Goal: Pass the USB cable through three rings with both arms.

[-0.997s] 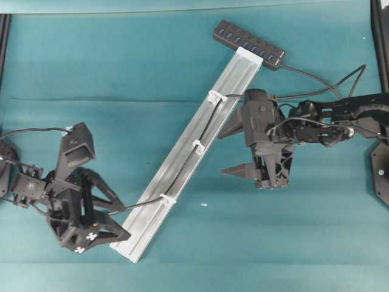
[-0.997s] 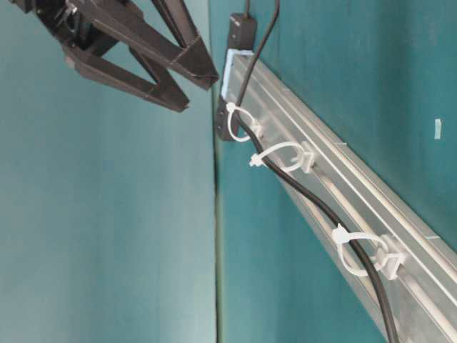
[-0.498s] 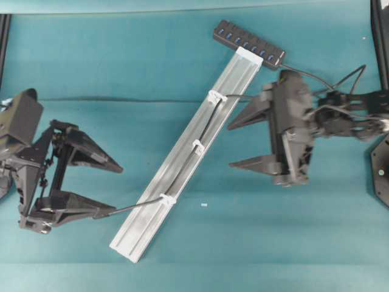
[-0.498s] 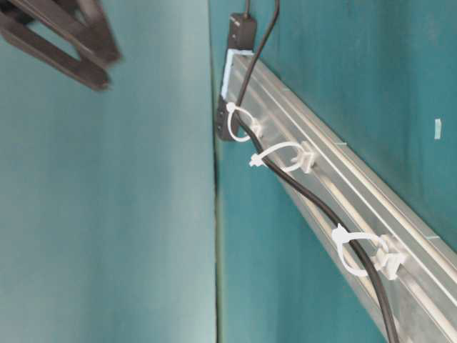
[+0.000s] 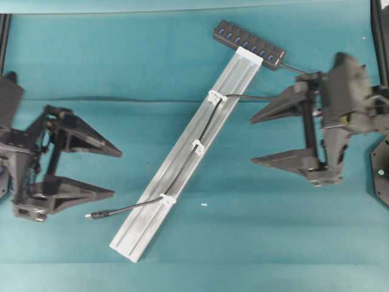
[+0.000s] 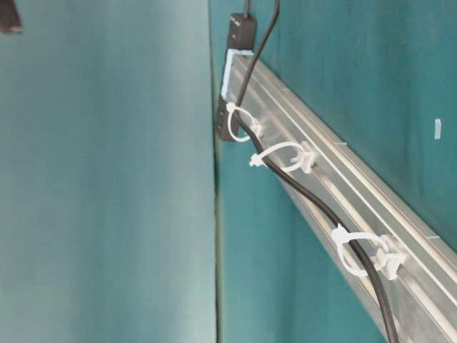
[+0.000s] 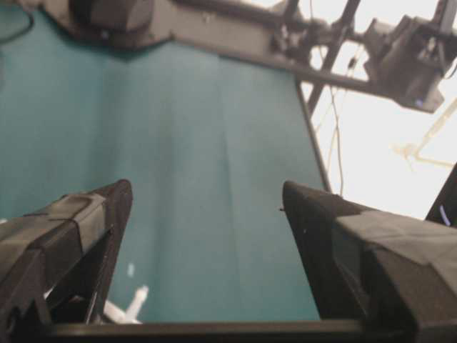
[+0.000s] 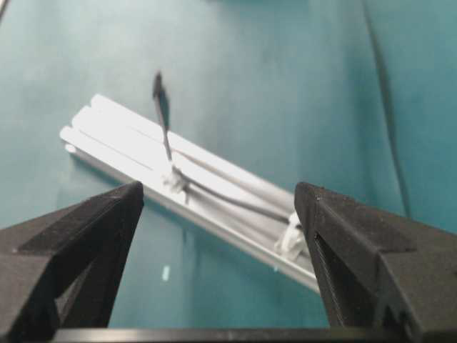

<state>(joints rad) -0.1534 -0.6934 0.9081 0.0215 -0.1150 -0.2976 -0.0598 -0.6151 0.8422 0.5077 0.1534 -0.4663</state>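
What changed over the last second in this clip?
The left pincer lifted away from the USB cable and backed off leftward; the plug now lies free on the table. The right pincer withdrew to the right, open. The cable stays threaded through all three rings on the rail.

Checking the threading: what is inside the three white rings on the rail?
The USB cable runs through all three rings; its plug lies free on the mat. Nothing covers the rings.
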